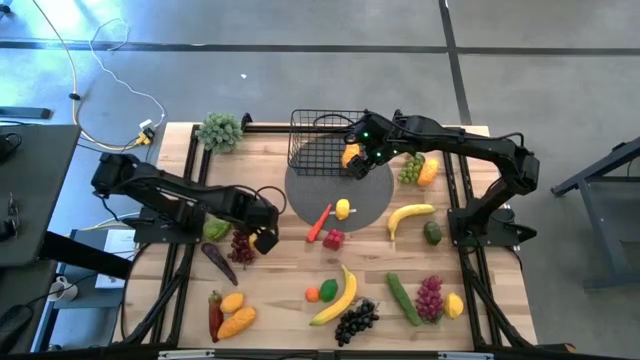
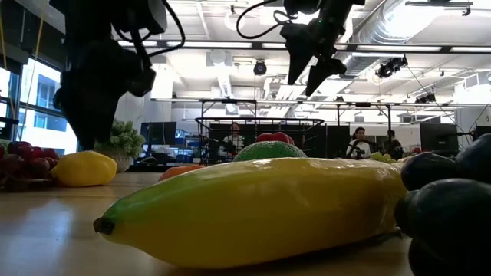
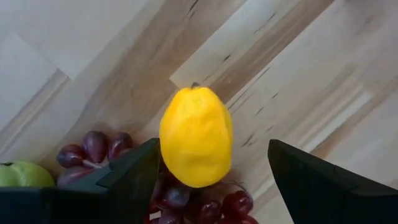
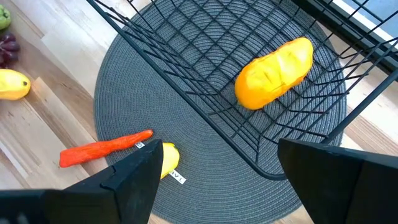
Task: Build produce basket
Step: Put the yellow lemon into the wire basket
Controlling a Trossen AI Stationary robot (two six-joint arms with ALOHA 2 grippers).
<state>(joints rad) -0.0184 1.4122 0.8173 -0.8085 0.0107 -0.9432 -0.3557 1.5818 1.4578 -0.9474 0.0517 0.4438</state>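
The black wire basket (image 1: 315, 135) stands on the far part of a grey round mat (image 1: 372, 198), with one orange-yellow oblong fruit (image 4: 273, 74) lying inside. My right gripper (image 1: 360, 158) hangs open above the basket's right side and holds nothing. My left gripper (image 3: 214, 180) points down, open, over a lemon (image 3: 196, 137) that rests on the wood against a bunch of red grapes (image 3: 93, 152). Its fingers stand on either side of the lemon. More produce lies scattered over the table.
On the mat lie a red-orange carrot (image 4: 102, 149) and a small yellow fruit (image 1: 343, 209). Bananas (image 1: 410, 215) (image 1: 337, 297), black grapes (image 1: 355, 320), a cucumber (image 1: 403, 297) and purple grapes (image 1: 430, 295) lie nearer the front. A leafy bunch (image 1: 220, 130) sits at the far left.
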